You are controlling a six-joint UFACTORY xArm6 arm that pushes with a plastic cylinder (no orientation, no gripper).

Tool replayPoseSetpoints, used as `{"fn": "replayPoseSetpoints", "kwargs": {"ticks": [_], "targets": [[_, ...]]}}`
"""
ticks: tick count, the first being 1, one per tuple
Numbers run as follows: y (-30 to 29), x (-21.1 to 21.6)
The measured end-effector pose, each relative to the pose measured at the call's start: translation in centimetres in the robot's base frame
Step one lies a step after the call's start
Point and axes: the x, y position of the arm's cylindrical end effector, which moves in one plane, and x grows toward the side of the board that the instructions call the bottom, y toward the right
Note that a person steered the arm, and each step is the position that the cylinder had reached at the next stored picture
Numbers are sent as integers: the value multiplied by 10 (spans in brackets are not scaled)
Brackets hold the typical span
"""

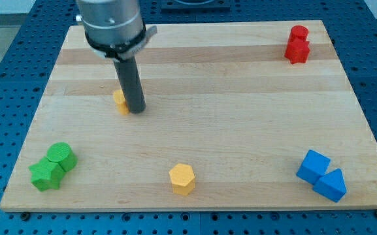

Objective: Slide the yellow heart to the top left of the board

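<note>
The yellow heart (pixel 119 102) lies on the wooden board (pixel 240 130), left of centre in the upper half, mostly hidden behind my rod. My tip (pixel 136 109) rests on the board against the heart's right side. The rod rises up to the grey arm head (pixel 112 23) at the view's top left.
A yellow hexagon (pixel 181 178) sits near the bottom edge at centre. Two green blocks (pixel 53 166) lie together at the bottom left. Two blue blocks (pixel 321 175) lie together at the bottom right. Two red blocks (pixel 297 44) sit at the top right.
</note>
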Motion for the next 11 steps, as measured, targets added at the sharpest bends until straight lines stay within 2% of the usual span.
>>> {"fn": "replayPoseSetpoints", "kwargs": {"ticks": [2, 3, 4, 5, 6, 7, 9, 10, 11], "targets": [[-47, -53], [-38, -52], [7, 6], [7, 34], [-37, 35], [-55, 0], [-57, -101], [-63, -128], [-70, -134]]}}
